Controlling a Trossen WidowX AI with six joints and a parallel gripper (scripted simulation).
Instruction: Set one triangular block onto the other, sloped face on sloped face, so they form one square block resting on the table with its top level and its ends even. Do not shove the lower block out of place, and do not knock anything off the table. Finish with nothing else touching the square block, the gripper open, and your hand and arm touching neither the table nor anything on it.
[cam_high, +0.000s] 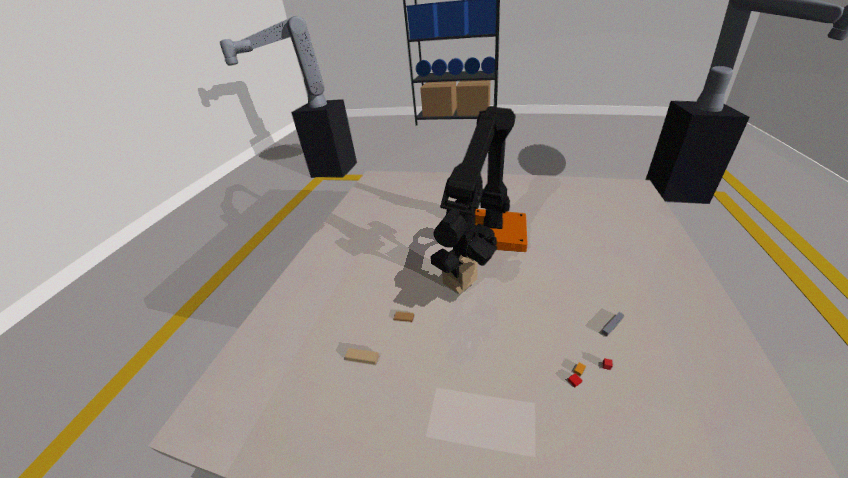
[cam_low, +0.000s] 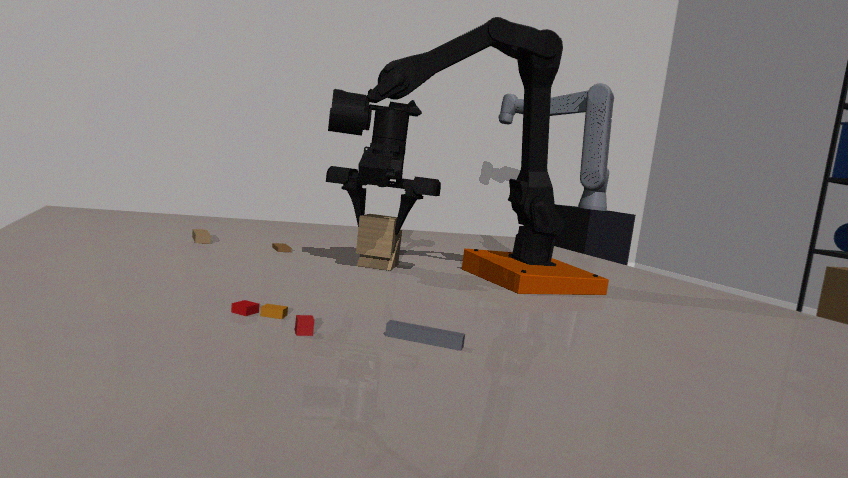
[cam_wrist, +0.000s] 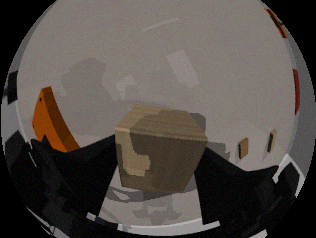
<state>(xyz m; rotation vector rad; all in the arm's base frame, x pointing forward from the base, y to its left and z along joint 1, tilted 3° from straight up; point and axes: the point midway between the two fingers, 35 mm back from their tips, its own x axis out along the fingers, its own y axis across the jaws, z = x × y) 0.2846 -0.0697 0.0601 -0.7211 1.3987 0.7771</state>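
Observation:
My gripper (cam_high: 460, 270) (cam_low: 380, 225) (cam_wrist: 159, 141) points down and is shut on the upper triangular block, a pale wooden one. That held block (cam_high: 469, 273) (cam_low: 375, 236) (cam_wrist: 160, 162) is right over the lower triangular block (cam_high: 451, 283) (cam_low: 374, 262), which stands on the table. In the exterior view a thin dark line shows between the two, and the lower block's edge shows below and to the right of the held one. Whether the sloped faces touch is hidden. In the wrist view the held block covers the lower one.
The orange robot base (cam_high: 515, 230) (cam_low: 492, 270) (cam_wrist: 47, 122) is close by. A brown block (cam_high: 403, 317) (cam_low: 281, 247) (cam_wrist: 243, 148) and a tan block (cam_high: 361, 356) (cam_low: 201, 236) (cam_wrist: 271, 141) lie apart. A grey bar (cam_high: 612, 324) (cam_low: 424, 334), two red cubes and an orange block (cam_high: 579, 368) (cam_low: 273, 311) lie farther off.

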